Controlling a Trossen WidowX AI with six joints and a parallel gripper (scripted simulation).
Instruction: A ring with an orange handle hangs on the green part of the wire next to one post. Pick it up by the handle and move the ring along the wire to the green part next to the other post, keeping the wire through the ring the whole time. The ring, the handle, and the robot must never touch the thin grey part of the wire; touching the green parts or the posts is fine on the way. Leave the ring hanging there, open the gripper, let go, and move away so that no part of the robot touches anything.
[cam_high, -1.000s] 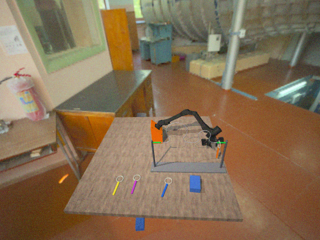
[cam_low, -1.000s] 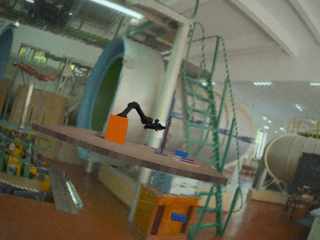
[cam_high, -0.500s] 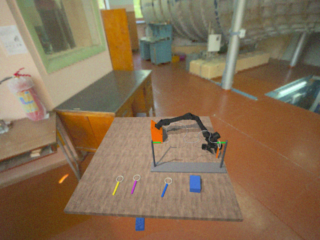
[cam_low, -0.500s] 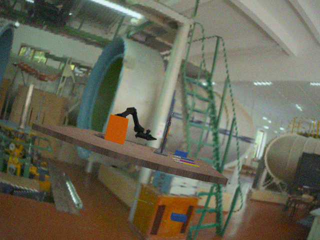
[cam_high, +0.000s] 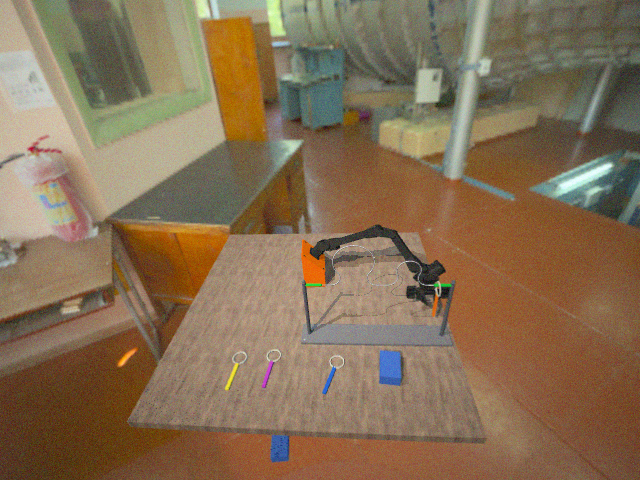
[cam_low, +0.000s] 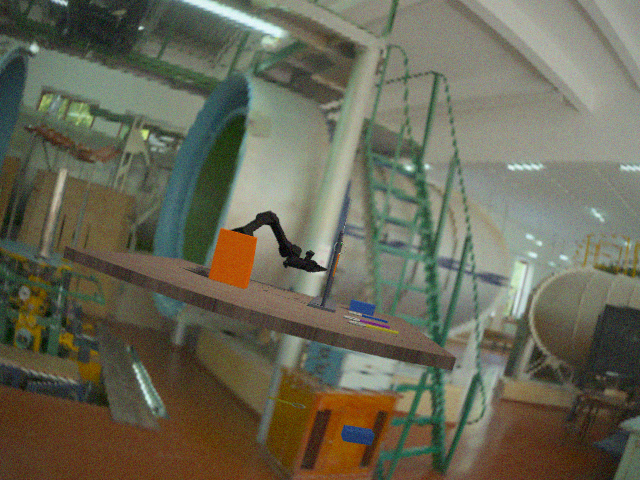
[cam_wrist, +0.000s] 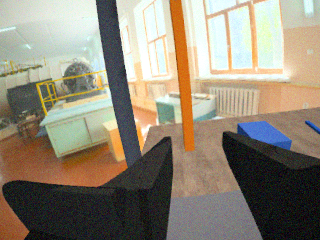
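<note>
The ring (cam_high: 440, 289) hangs on the right green part (cam_high: 446, 285) of the wire, beside the right post (cam_high: 447, 312) (cam_wrist: 116, 75). Its orange handle (cam_high: 435, 305) (cam_low: 337, 262) (cam_wrist: 182, 75) hangs down. My gripper (cam_high: 434, 300) (cam_low: 325, 269) (cam_wrist: 197, 140) is partly open with nothing held. It is on the robot's side of the stand, its tips a short way from the handle. In the wrist view the handle's lower end shows between the fingertips, beyond them. The grey wire (cam_high: 353, 245) curves to the left green part (cam_high: 313, 285) by the left post (cam_high: 307, 310).
The grey base (cam_high: 377, 335) (cam_wrist: 212, 215) carries the posts. A blue block (cam_high: 390, 367) (cam_low: 362, 307) (cam_wrist: 265, 132) and loose rings with yellow (cam_high: 231, 376), magenta (cam_high: 267, 374) and blue (cam_high: 329, 380) handles lie on the far side of the stand. An orange block (cam_high: 312, 266) (cam_low: 232, 258) stands by the arm's base.
</note>
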